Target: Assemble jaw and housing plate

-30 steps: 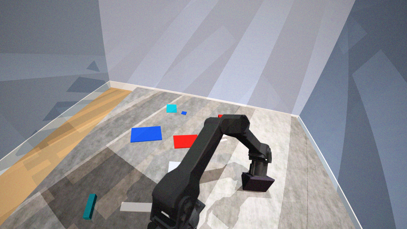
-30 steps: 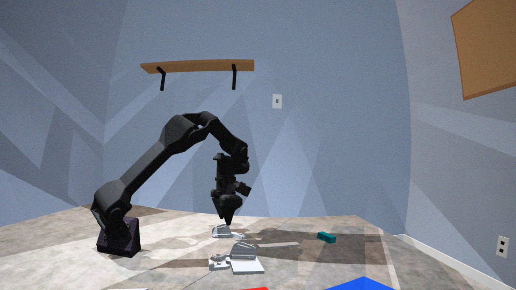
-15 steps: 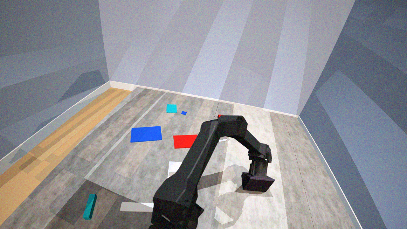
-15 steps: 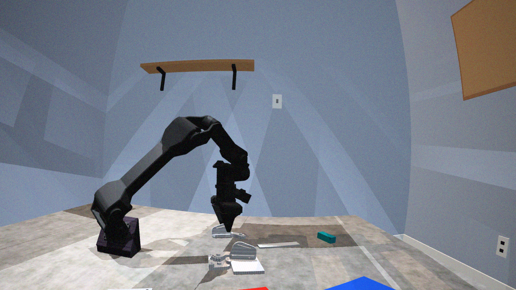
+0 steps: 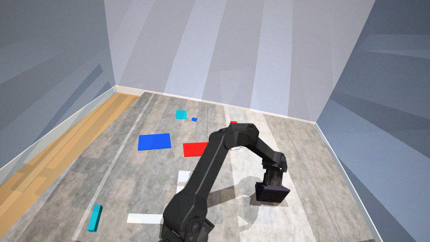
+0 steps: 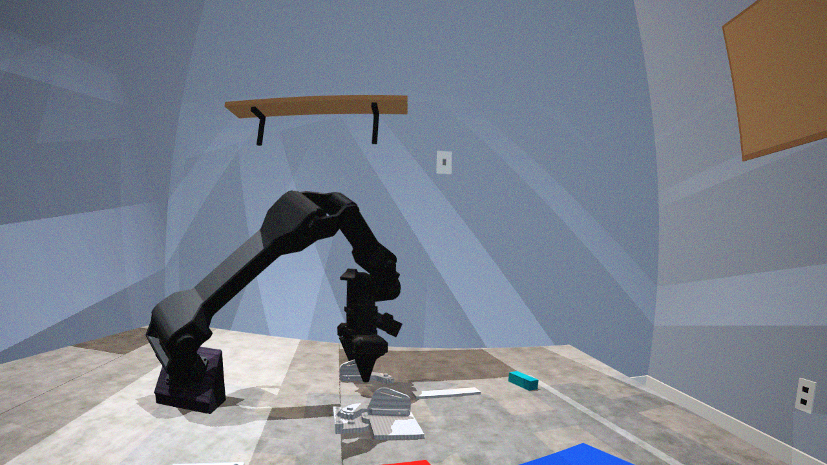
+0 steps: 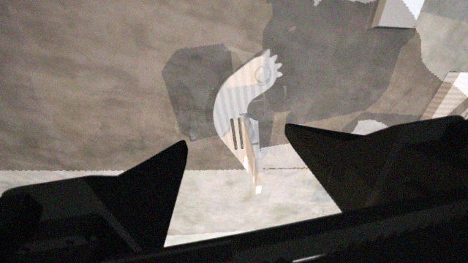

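Observation:
My gripper [image 6: 358, 373] [image 7: 236, 136] is open and empty, pointing down just above the loose jaw. The loose light-grey jaw [image 6: 348, 371] [image 7: 224, 104] lies on the table, its toothed end at the top in the wrist view and its upright pad between the lines of the two fingers. The base [image 6: 397, 428] [image 5: 182, 175] stands nearer the exterior camera and carries the mounted jaw [image 6: 389, 403]. Its pins and teeth are too small to tell apart. A pale flat piece [image 5: 235, 148] [image 6: 207, 464], perhaps the housing plate, is partly hidden or cut off. The arm hides the gripper in the top view.
A white bar [image 5: 144, 218] [image 6: 451, 392] [image 7: 396, 14] lies near the base, and a cyan block [image 5: 94, 218] [image 6: 523, 381] lies beyond it. A red mat [image 5: 194, 149] and a blue mat [image 5: 154, 142] lie on the other side. Smaller coloured pieces lie further back.

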`<state>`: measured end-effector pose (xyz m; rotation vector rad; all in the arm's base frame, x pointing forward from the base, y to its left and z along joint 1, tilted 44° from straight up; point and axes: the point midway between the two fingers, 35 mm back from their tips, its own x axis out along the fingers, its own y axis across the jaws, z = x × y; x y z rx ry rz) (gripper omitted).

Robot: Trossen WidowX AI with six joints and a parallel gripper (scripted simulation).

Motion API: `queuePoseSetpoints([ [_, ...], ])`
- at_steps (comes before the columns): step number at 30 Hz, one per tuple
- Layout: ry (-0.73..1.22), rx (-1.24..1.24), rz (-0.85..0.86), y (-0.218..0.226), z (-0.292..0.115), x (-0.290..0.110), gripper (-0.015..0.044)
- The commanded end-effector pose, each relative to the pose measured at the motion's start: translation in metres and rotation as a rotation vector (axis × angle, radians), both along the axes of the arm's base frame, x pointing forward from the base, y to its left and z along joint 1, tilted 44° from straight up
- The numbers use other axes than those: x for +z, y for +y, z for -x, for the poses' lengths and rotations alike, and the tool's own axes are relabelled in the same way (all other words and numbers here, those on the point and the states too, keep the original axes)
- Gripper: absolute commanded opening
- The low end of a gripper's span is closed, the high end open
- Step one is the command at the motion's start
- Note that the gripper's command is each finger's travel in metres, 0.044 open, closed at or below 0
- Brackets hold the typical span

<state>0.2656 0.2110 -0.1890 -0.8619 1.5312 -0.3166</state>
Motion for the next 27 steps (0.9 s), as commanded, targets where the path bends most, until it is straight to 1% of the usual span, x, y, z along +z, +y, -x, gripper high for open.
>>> queuePoseSetpoints([
  [1,0.002,0.002,0.006,-0.0030,-0.0001,-0.0021,0.0440],
  [24,0.002,0.002,0.006,-0.0037,-0.0002,-0.0029,0.0440],
  [27,0.003,-0.001,0.003,-0.0028,0.0005,-0.0023,0.0361],
])
